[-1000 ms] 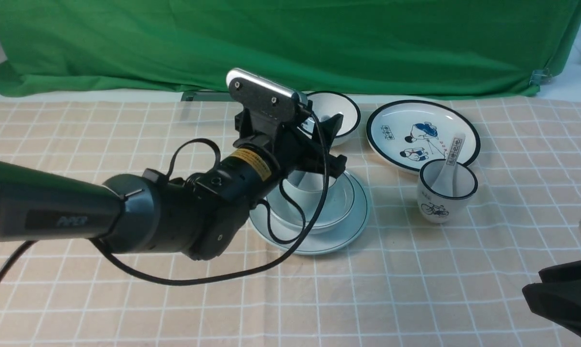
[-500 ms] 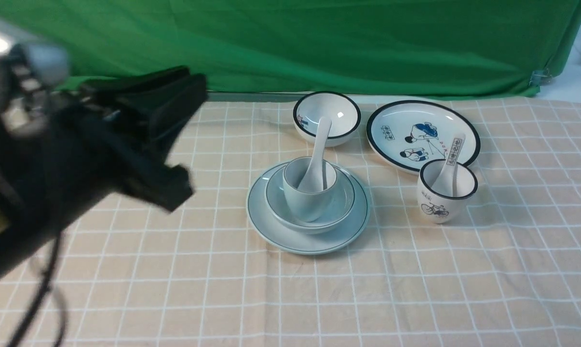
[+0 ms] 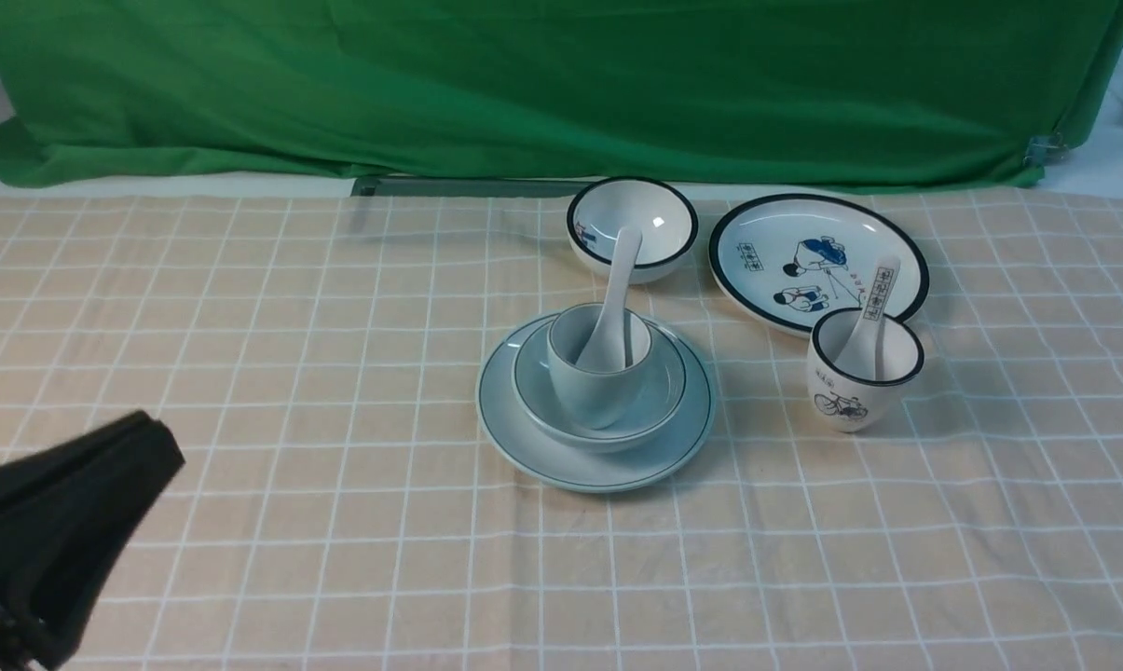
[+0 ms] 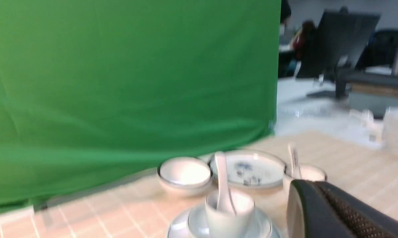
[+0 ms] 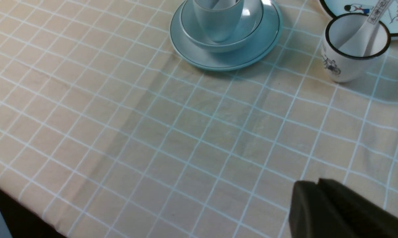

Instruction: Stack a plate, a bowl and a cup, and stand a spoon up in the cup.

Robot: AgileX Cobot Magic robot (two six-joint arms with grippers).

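The plate (image 3: 608, 473) sits in the middle of the checked cloth (image 3: 337, 326). The bowl (image 3: 662, 396) sits on the plate, the cup (image 3: 589, 391) stands in the bowl, and the spoon (image 3: 619, 275) stands in the cup, with its handle leaning up toward the back. The left gripper (image 3: 156, 445) is raised at the near left side, well apart from the stack. Its two black fingers are pressed together and hold nothing. The right gripper (image 5: 312, 185) shows only in its own wrist view, over bare cloth and also well apart from the stack. Its fingers look pressed together too, with nothing between them. Just behind the stack is a white bowl (image 3: 631, 219) with a black rim. To the right of that is a picture plate (image 3: 817, 256). Near the front of the picture plate stands a bike cup (image 3: 859, 387) with a printed spoon (image 3: 873, 298) in it. A green sheet (image 3: 524, 84) hangs at the back
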